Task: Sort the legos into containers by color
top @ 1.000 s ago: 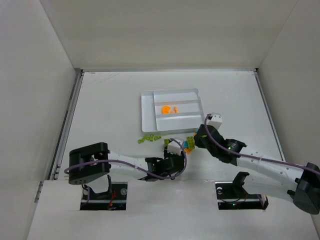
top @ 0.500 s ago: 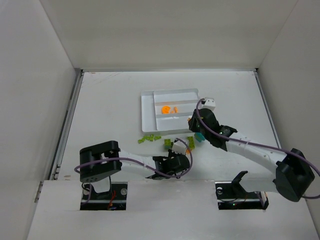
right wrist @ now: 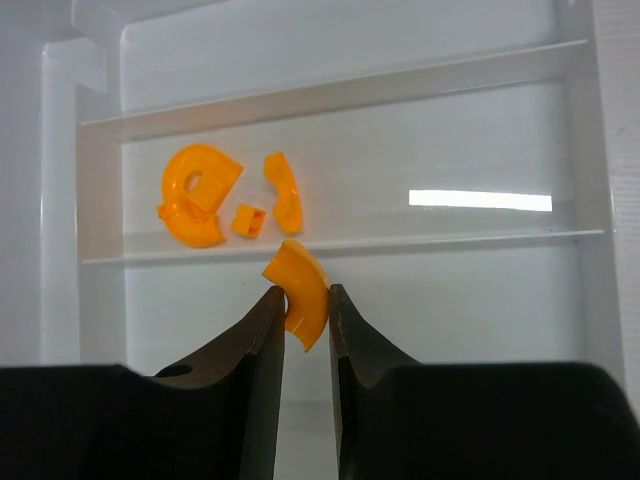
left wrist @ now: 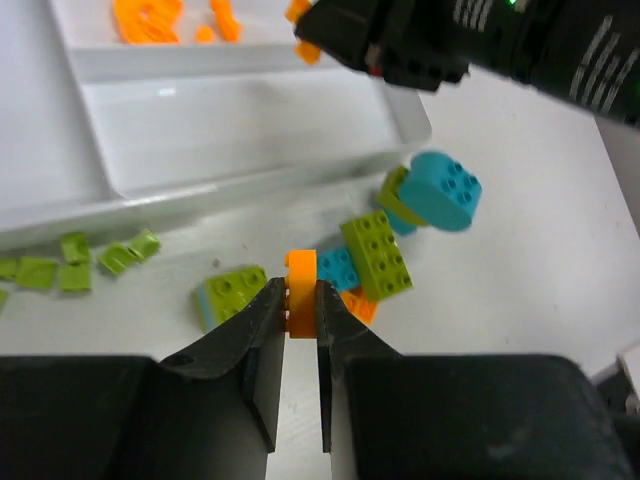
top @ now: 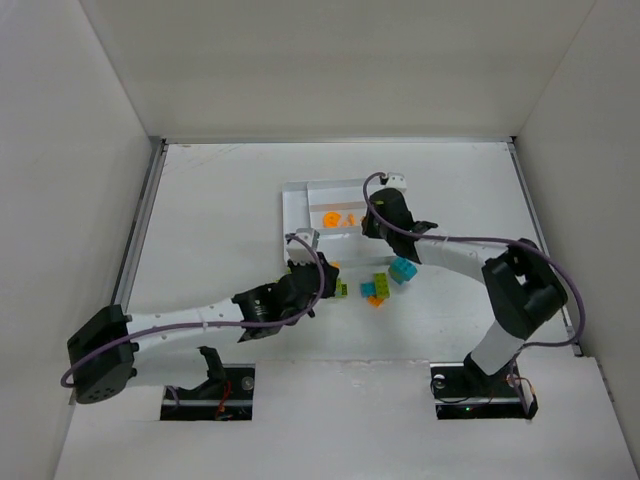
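Note:
My left gripper (left wrist: 301,302) is shut on a flat orange lego (left wrist: 301,285), held on edge above the loose pile. That pile holds a teal round brick (left wrist: 443,190), a lime brick (left wrist: 377,255), a lime-on-teal brick (left wrist: 229,294) and small lime bits (left wrist: 75,262). My right gripper (right wrist: 305,305) is shut on a curved orange lego (right wrist: 300,288) over the white tray (right wrist: 340,95). It hangs by the divider of the compartment that holds three orange pieces (right wrist: 198,195). From above, the right gripper (top: 368,222) is over the tray (top: 293,205) and the left gripper (top: 325,275) is just below it.
The right arm's black wrist (left wrist: 470,40) hangs over the tray's near corner, close to the left gripper. In the top view the pile (top: 381,286) lies between both arms, south of the tray. White walls enclose the table on three sides.
The left gripper has shut on the orange lego and moved up toward the tray. The right arm has carried its curved orange piece from the pile to above the tray.

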